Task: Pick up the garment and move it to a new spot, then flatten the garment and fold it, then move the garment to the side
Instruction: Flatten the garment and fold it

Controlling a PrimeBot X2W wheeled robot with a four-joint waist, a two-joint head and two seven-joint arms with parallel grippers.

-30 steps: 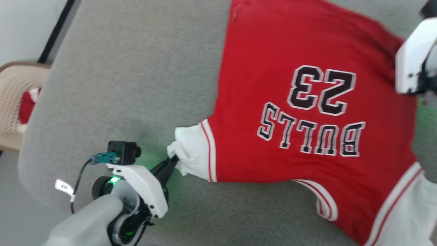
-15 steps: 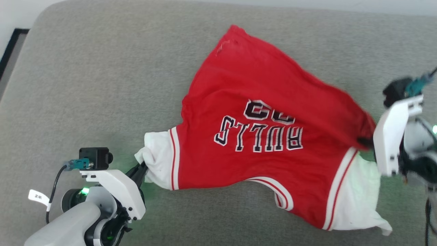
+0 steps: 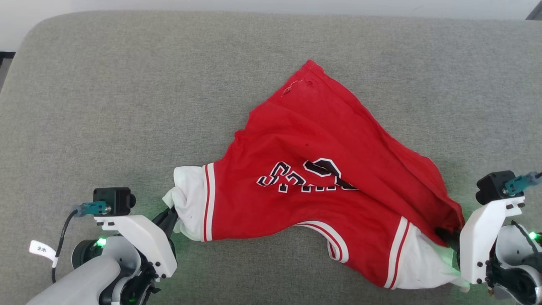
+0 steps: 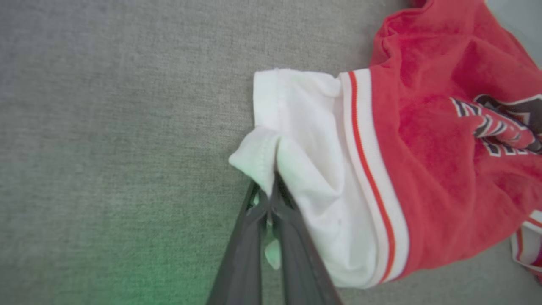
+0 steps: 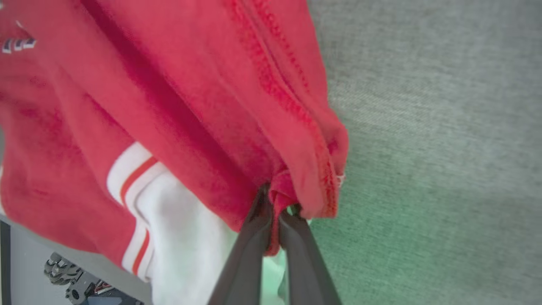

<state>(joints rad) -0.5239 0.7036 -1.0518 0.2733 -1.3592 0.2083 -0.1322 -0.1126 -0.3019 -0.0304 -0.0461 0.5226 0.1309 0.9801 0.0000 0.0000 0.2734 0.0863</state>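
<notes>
The left end effector is clamped shut on a bunched corner of the white sleeve. Its wrist view shows soft knit cloth puckered between the dark fingers, a grip the head view half hides behind the white wrist housing. The right end effector pinches the stitched red hem, folded double. The garment lies slack and creased between them, at the near middle of the grey woven cushion, a fold swallowing part of its black lettering.
</notes>
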